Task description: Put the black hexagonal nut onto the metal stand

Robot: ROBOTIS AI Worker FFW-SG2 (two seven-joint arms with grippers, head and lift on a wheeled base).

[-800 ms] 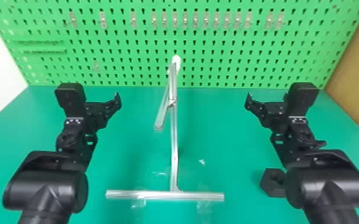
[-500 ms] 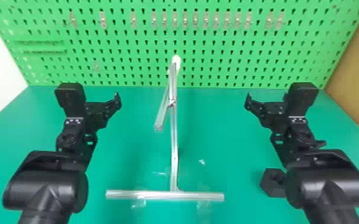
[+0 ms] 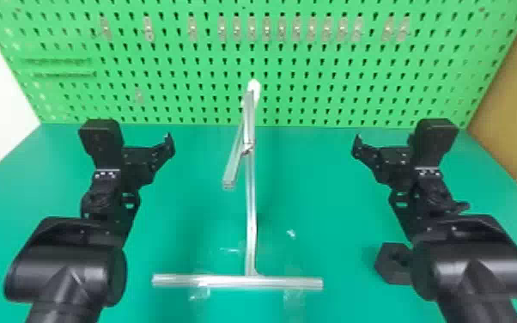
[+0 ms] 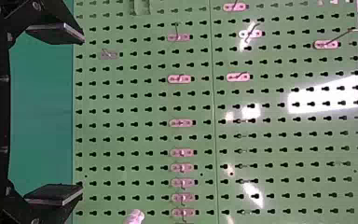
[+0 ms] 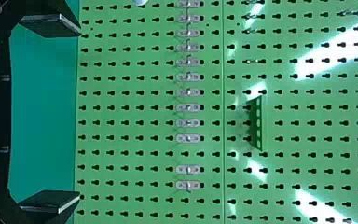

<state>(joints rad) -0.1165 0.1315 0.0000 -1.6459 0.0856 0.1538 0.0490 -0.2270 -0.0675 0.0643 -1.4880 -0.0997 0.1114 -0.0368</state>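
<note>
The black hexagonal nut (image 3: 386, 267) lies on the table (image 3: 313, 206), back toward the robot from the right hand (image 5: 79, 114) — the nearer of the two. That hand's fingers stand apart — it must reach back.

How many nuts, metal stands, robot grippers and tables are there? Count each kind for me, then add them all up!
Black hexagonal nut: 1
Metal stand: 1
Grippers, the left gripper and the right gripper: 2
Green table: 1
Total: 5
</note>
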